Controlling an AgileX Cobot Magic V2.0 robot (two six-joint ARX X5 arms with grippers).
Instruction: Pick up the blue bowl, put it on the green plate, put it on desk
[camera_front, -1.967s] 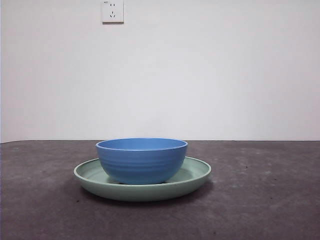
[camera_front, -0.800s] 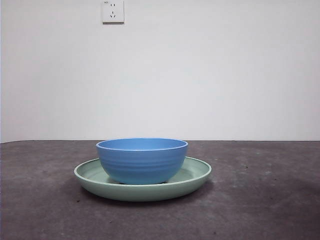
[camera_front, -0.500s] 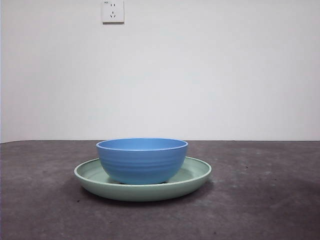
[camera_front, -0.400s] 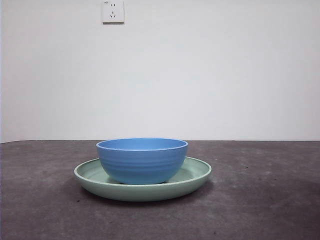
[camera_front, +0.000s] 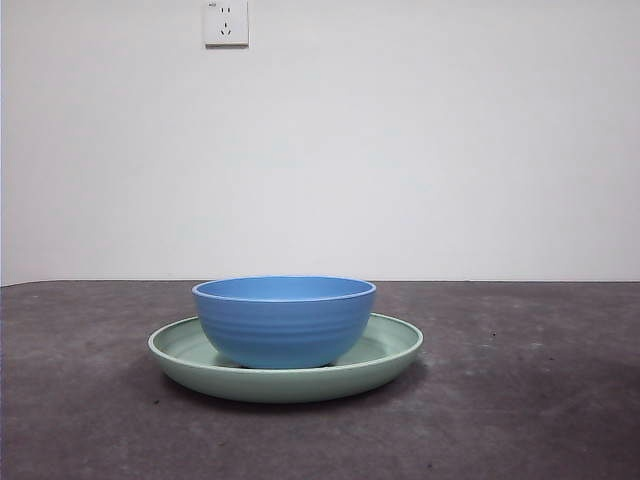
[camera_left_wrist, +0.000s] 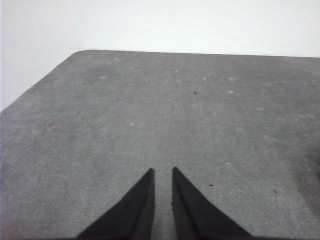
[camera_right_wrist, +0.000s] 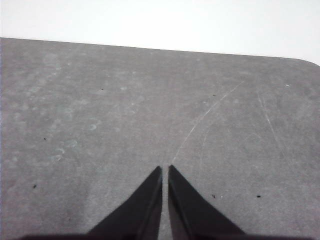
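Note:
The blue bowl (camera_front: 284, 320) stands upright inside the green plate (camera_front: 390, 350), and the plate rests on the desk (camera_front: 520, 400) a little left of the front view's middle. Neither arm appears in the front view. In the left wrist view my left gripper (camera_left_wrist: 163, 172) hangs over bare desk (camera_left_wrist: 150, 115) with its jaws close together and nothing between them. The right wrist view shows my right gripper (camera_right_wrist: 165, 169) likewise shut over bare desk (camera_right_wrist: 125, 110). Bowl and plate are out of both wrist views.
A white wall with a power socket (camera_front: 225, 22) stands behind the desk. The desk's rounded far corners show in both wrist views.

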